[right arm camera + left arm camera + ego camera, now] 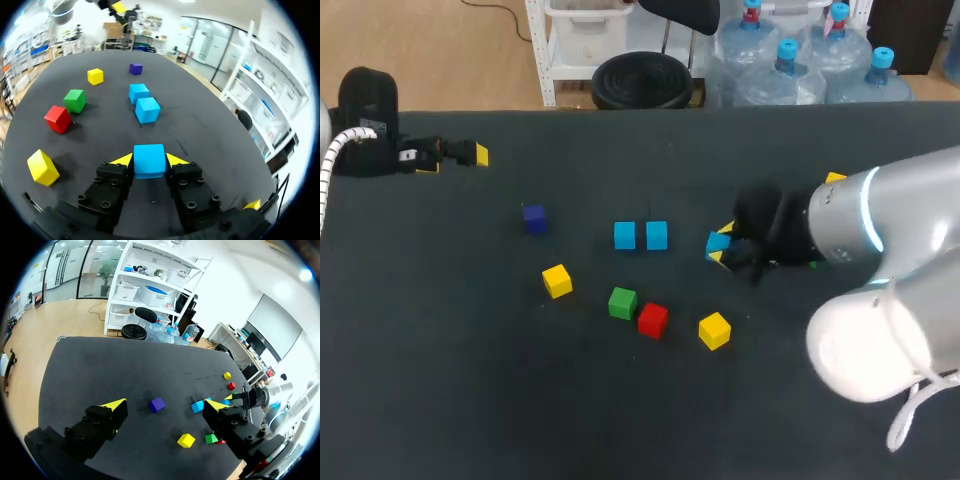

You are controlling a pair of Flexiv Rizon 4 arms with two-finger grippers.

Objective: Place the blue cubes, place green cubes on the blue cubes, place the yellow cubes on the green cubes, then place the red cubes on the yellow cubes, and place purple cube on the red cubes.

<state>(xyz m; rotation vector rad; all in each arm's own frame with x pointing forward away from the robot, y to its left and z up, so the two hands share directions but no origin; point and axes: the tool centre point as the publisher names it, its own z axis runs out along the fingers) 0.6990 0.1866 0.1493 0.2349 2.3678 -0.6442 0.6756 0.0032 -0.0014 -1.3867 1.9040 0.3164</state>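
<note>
Our right gripper [149, 161] is clamped on a light-blue cube [149, 159], plastic by the look, with a yellow tip on each of two opposite faces. From the jaws, the nearer set-down blue cube [657, 236] lies at nine o'clock, close by, its twin [625, 236] just beyond. Our left gripper [165, 405] sits far off at ten o'clock, spread wide, empty. Right arm's nearer, we'd say: this move runs toward nine.

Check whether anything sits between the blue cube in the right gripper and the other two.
Nothing visible does: bare table runs from the held cube to the two blue cubes; the green cube and red cube lie off to the side.
</note>
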